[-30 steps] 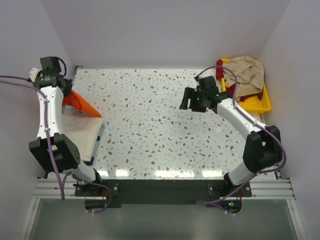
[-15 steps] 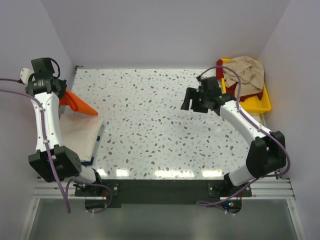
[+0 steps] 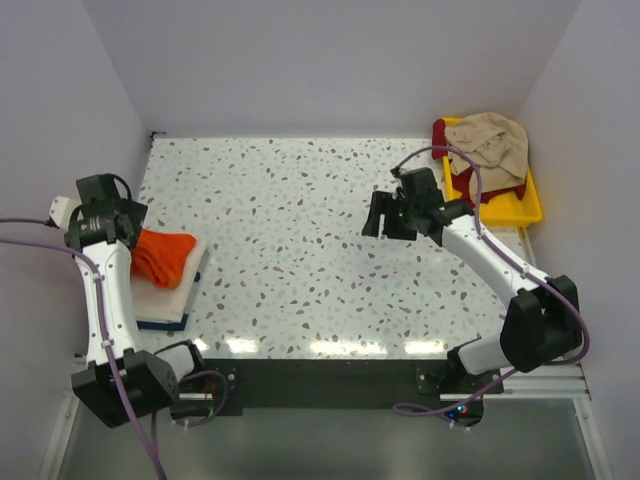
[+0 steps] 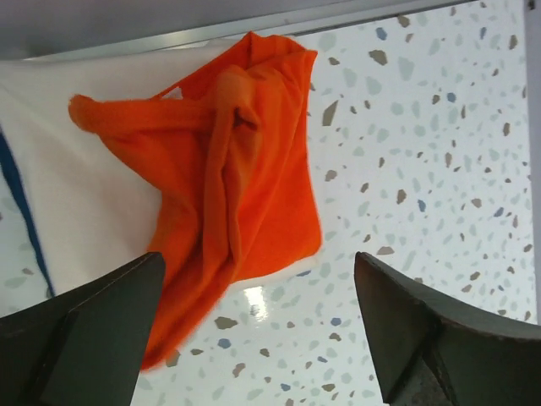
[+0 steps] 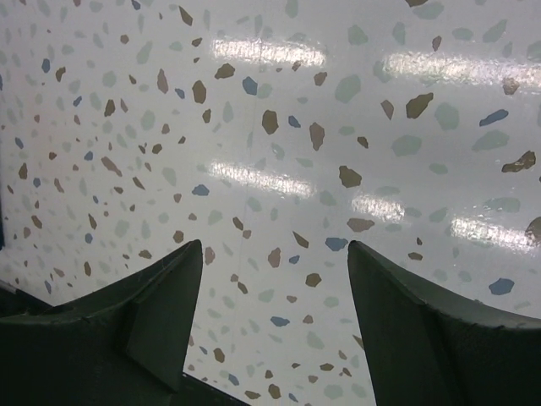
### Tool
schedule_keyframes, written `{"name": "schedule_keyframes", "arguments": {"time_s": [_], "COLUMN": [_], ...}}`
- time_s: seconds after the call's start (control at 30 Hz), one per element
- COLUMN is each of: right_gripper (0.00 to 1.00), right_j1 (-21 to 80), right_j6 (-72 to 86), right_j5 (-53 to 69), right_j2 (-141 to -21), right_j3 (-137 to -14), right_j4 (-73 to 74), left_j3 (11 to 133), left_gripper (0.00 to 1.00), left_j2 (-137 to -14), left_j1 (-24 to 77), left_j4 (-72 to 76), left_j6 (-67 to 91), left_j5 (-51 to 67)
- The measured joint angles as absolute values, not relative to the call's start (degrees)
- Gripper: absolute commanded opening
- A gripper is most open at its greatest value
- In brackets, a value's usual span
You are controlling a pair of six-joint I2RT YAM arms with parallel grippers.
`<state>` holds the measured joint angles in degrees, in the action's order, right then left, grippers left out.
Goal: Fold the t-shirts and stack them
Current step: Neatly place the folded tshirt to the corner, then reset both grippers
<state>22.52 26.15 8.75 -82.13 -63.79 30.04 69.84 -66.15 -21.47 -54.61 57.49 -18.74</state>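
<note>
**Orange tee on the pile, but bunched**

The orange t-shirt (image 4: 245, 178) lies on top of the stack at the left edge of the table (image 3: 300, 230). It rests on a cream-white folded shirt (image 4: 93, 194), with a navy one (image 3: 160, 323) showing as a thin edge beneath. The orange tee is no neat rectangle: one part is twisted into a rope-like roll, and a corner hangs past the pile onto the speckled top.

My left gripper (image 4: 256, 279) hovers right above it, fingers spread wide with nothing between them. My right gripper (image 5: 273, 254) hangs over bare table right of centre, also spread and empty. Beyond it, at the far right, the yellow tray (image 3: 530, 205) holds a crumpled beige shirt (image 3: 490, 140) over a dark red one (image 3: 440, 135).

I judge this to be the stacking step for the orange tee. Next I should either pinch the rolled part and smooth it flat, or send my right fingers to the tray for the beige shirt.
</note>
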Motion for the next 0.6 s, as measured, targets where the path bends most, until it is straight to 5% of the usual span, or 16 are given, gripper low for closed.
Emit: {"name": "schedule_keyframes", "arguments": {"time_s": [0.43,0.6], "right_gripper": [0.74,0.79], "right_j1": [23.99,23.99], "right_j6": [25.89,25.91], "right_j5": [9.67,10.02], "right_j2": [-80.49,-80.44], "right_j3": [-61.47,-61.41], "right_j4": [29.58,28.99], "left_j3": [66.11,63.48], "left_gripper": [1.0,1.0], "left_j2": [-61.78,-62.26], "left_j1": [-20.88,-11.73], "left_j4": [-52.8,-49.28], "left_j6": [53.91,53.04], "left_j5": [-19.05,-19.57]}}
